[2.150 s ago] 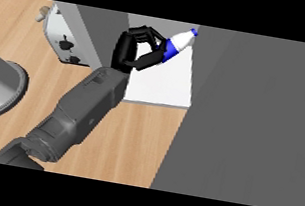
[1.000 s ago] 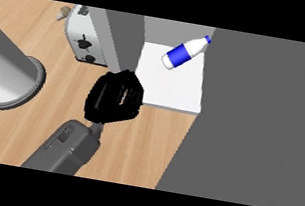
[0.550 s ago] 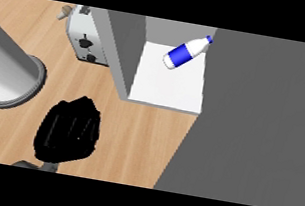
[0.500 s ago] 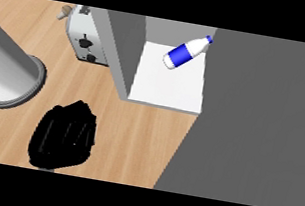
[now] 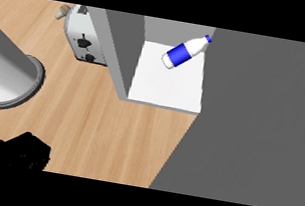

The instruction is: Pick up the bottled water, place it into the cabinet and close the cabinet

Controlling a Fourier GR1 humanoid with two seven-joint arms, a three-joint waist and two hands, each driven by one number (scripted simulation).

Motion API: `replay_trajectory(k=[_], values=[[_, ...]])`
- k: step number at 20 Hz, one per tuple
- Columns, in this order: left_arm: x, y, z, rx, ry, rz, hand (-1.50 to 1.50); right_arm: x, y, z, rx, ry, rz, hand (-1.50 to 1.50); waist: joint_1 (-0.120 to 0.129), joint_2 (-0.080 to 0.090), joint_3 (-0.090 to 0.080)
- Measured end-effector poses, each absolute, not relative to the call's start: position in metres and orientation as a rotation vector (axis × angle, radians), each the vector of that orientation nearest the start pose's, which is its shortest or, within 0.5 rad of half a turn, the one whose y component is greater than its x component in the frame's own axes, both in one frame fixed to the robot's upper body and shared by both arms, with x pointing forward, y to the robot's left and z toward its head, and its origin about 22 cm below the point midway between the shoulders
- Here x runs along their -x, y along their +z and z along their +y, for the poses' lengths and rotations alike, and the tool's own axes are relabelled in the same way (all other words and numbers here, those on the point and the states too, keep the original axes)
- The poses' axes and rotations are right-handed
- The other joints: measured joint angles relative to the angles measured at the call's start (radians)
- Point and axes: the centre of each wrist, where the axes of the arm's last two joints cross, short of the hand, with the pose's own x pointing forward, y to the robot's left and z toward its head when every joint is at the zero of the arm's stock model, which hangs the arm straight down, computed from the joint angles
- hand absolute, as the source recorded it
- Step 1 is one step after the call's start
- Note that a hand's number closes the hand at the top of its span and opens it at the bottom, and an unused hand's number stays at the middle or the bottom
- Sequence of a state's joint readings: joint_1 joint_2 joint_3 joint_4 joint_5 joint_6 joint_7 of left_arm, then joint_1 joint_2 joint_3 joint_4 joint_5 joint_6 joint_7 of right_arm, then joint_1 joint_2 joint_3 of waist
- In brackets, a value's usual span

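Note:
The bottled water (image 5: pixel 184 53), white with a blue label and cap, lies tilted on the white shelf of the cabinet (image 5: pixel 165 88), cap towards the far right corner. Nothing touches it. The cabinet's grey door (image 5: pixel 119 51) stands open along the shelf's right side. My left hand (image 5: pixel 18 152) is low at the view's bottom left over the wooden counter, far from the cabinet, fingers relaxed and holding nothing. Its forearm is out of view. The right hand does not show.
A silver toaster (image 5: pixel 84 38) stands just left of the cabinet's side wall. A large grey cylinder (image 5: pixel 0 69) rises from the counter at the left. The cabinet's broad grey open door fills the right side.
The hand let go of the bottle inside the cabinet and drew back down and left across the counter to the view's lower edge. The bottle stays on the shelf.

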State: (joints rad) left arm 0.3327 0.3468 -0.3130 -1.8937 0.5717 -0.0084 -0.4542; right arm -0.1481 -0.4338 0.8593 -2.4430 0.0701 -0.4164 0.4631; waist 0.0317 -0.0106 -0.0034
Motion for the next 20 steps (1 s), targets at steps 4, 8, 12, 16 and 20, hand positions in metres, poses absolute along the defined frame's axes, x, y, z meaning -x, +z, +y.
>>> replay_trajectory(k=[4,8,12,16,20], values=[[-0.136,0.028,0.266,0.424,0.179,-1.884,1.50,-0.115,0.188,-0.111,-0.457,0.532,-1.888,1.50,-0.003,0.003,0.000],[-0.122,0.032,0.289,0.410,0.184,-1.892,1.50,-0.132,0.204,-0.086,-0.485,0.498,-1.902,1.50,-0.006,0.006,0.001],[-0.110,0.037,0.307,0.400,0.192,-1.893,1.50,-0.163,0.221,-0.070,-0.483,0.447,-1.897,1.50,-0.005,0.008,0.002],[-0.101,0.043,0.320,0.396,0.200,-1.897,1.50,-0.197,0.229,-0.061,-0.470,0.439,-1.882,1.50,-0.005,0.009,0.002],[-0.092,0.043,0.330,0.390,0.197,-1.897,1.50,-0.231,0.232,-0.053,-0.457,0.444,-1.865,1.50,-0.006,0.007,0.002]])
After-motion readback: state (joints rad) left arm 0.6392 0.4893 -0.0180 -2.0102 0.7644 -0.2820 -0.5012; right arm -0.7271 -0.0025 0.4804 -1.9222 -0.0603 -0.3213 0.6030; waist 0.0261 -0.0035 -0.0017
